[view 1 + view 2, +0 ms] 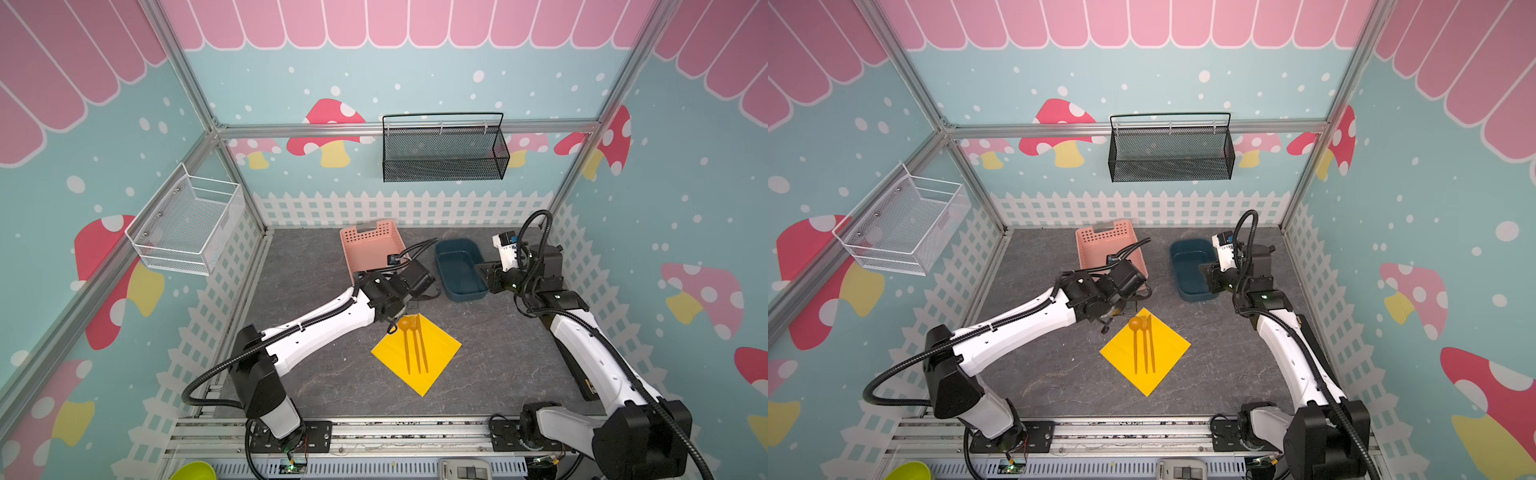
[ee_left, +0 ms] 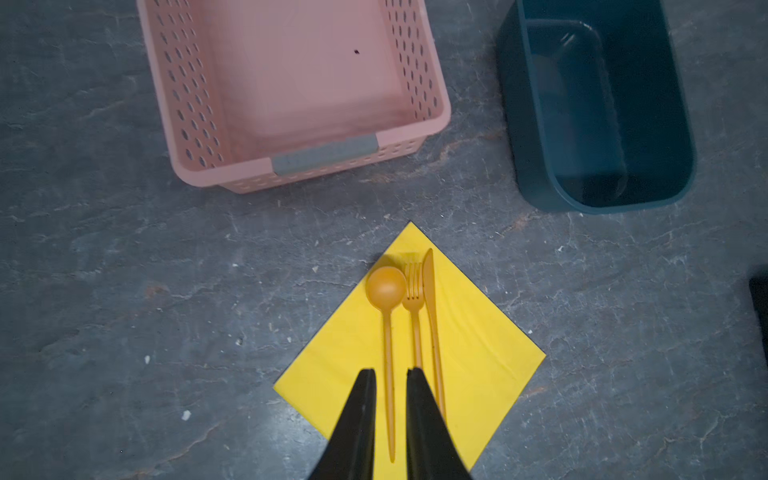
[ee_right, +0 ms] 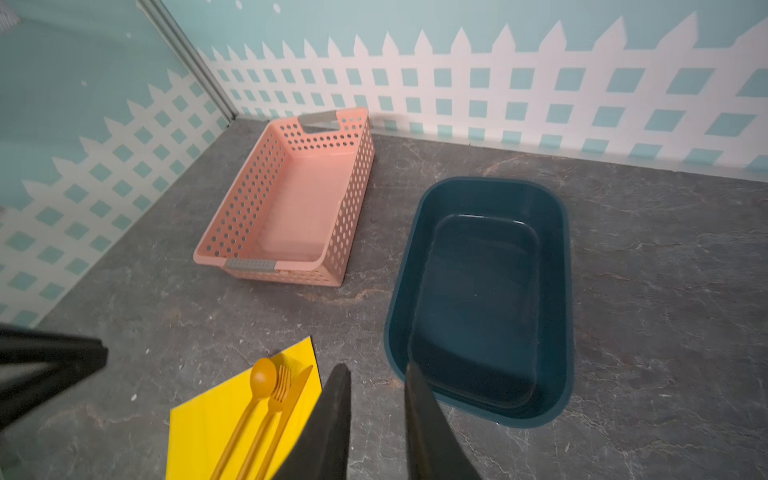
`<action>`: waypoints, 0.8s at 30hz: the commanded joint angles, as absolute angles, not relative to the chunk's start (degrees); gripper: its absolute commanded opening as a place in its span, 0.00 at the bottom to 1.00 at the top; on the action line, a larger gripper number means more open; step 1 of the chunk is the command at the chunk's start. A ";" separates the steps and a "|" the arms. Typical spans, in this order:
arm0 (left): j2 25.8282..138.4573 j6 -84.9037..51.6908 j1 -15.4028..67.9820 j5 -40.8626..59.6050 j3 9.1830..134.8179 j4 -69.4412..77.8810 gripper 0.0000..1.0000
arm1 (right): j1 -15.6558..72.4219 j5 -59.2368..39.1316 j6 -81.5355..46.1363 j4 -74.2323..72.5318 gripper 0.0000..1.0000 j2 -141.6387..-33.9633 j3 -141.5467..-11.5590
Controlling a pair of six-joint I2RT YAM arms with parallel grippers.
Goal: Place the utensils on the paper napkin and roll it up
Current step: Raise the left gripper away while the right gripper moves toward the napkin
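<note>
Looking down at the napkin (image 1: 442, 348) (image 1: 1170, 349) lying flat on the bench (image 2: 124, 257), turned like a diamond, about mid-bench and nearer the front than the two containers. Not yet rolled, from the look of it.

Seeing all three utensils lying on it already, side by side and parallel, running from the far corner toward the near one: spoon (image 2: 387, 291), fork (image 2: 413, 297), knife (image 2: 429, 291). Heads all bunching up by the far corner, with the spoon bowl sitting right at the napkin's edge.

Catching the left hand (image 2: 390, 371) hanging above the napkin's far-left side in both top views. Fingers (image 2: 361, 415) standing only a little apart and gripping nothing, with the spoon handle showing through the gap in the left wrist view.

Spotting the right hand (image 3: 377, 370) hanging up by the tub (image 3: 565, 291), well off the napkin. Same deal there, holding a narrow gap between the fingers (image 3: 332, 415) with nothing in it.

Also noticing the basket (image 2: 434, 112) and the tub sitting side by side at the back of the bench, near each other but not touching, both just beyond the napkin's far corner.
</note>
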State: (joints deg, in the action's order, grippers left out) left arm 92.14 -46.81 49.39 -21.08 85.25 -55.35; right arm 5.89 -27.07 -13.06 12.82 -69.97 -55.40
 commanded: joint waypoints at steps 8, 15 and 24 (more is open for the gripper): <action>81.08 -31.15 32.51 -8.09 72.51 -46.72 0.19 | 16.20 -25.28 -25.11 20.03 0.18 -78.80 -56.08; 77.83 -22.99 20.76 -2.42 67.65 -44.37 0.19 | 26.46 -18.07 -31.05 26.40 0.18 -84.21 -58.82; 76.97 -20.31 11.71 2.47 64.81 -41.74 0.18 | 33.75 -13.64 -36.03 28.90 0.18 -91.35 -60.94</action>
State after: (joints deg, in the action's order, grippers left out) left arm 78.08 -22.83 13.89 -1.02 65.39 -43.57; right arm 32.86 -16.71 -33.28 26.79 -89.84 -58.87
